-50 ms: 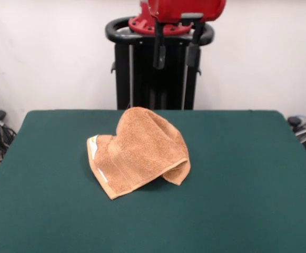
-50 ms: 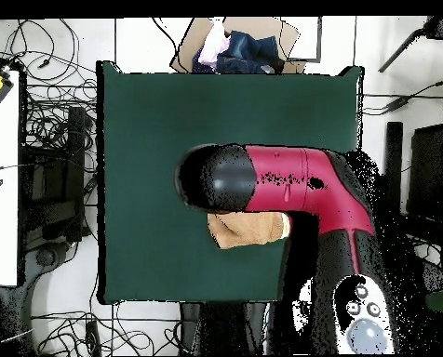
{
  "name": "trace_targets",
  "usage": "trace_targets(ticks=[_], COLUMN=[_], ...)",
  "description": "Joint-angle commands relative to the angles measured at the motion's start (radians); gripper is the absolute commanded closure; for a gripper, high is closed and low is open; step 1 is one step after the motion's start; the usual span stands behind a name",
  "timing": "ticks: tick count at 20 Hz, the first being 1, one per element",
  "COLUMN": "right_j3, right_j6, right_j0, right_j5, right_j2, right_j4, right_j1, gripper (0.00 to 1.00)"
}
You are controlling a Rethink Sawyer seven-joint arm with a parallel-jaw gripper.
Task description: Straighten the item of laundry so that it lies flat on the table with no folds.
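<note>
Red arm w/ black end cap.

Orange-tan towel with woven border band, white tag; dark green surface; red and black arm.

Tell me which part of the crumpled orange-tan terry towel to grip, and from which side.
Probably the folded-over flap of the orange-tan terry towel at the front view's right end, where it curls up off the dark green felt table. Come straight down from above: that raised roll offers a pinchable edge, while the banded left edge lies flat.
</note>
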State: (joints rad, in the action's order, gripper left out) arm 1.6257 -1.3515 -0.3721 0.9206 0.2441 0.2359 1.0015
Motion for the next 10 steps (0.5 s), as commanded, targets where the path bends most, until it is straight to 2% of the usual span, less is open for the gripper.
trace_targets(ticks=[1,4,10], right_j3=[-0.077,-0.117,-0.145], right_j6=[-0.593,-0.654,-0.630], right_j0=[0.079,0.097,0.071], right_j5=[0.073,0.094,0.100], right_j2=[-0.194,-0.228,-0.228], right_j4=[-0.034,-0.028,-0.006], right_j1=[-0.081,-0.109,-0.154], gripper=[0.00,0.00,0.00])
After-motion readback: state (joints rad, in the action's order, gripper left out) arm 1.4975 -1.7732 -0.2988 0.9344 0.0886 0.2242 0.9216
